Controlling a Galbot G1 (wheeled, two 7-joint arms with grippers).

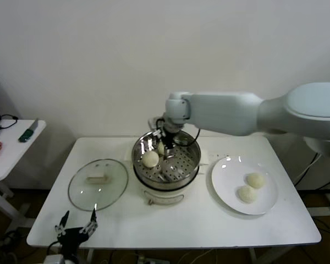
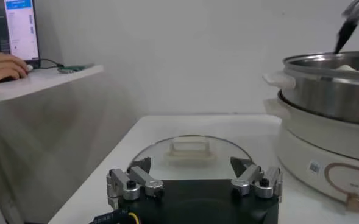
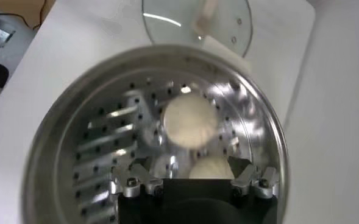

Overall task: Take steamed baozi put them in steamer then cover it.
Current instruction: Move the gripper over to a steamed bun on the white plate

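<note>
cream-white baozi [image 1: 150,159], shiny perforated steamer [image 1: 190,166], white plate [image 1: 226,190]

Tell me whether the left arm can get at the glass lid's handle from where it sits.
Probably yes. The left end effector is open, low at the table's near edge, facing the glass lid; its cream handle lies uncovered with nothing between them.
</note>
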